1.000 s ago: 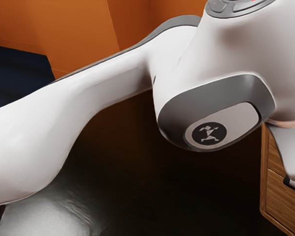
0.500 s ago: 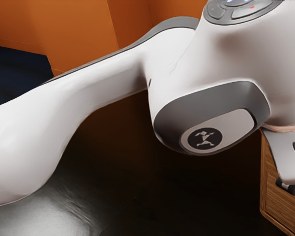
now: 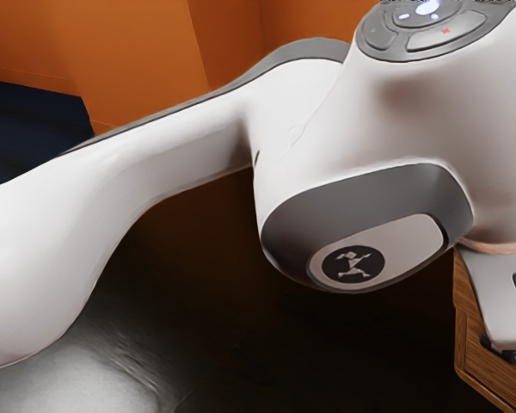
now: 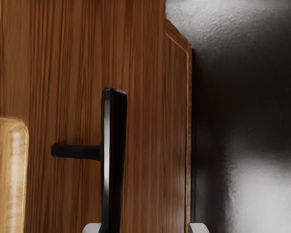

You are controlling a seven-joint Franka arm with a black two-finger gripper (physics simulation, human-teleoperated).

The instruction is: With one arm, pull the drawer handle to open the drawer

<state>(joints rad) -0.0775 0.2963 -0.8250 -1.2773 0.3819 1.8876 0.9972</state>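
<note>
A wooden cabinet stands at the exterior view's right edge, mostly hidden by my white arm. My gripper hangs just in front of the cabinet's face, only partly in the picture. In the wrist view the dark wood drawer front is close under my hand. Its black bar handle stands off the wood on a short black post and runs down to the picture's lower edge, right beneath the hand.
A dark glossy floor lies below the arm, and it shows again beside the drawer front. Orange walls rise behind. A pale rounded wooden edge lies beside the drawer front.
My wrist and hand have sunk lower and shifted slightly toward the exterior view's left, along the cabinet's face. The cabinet itself looks the same.
</note>
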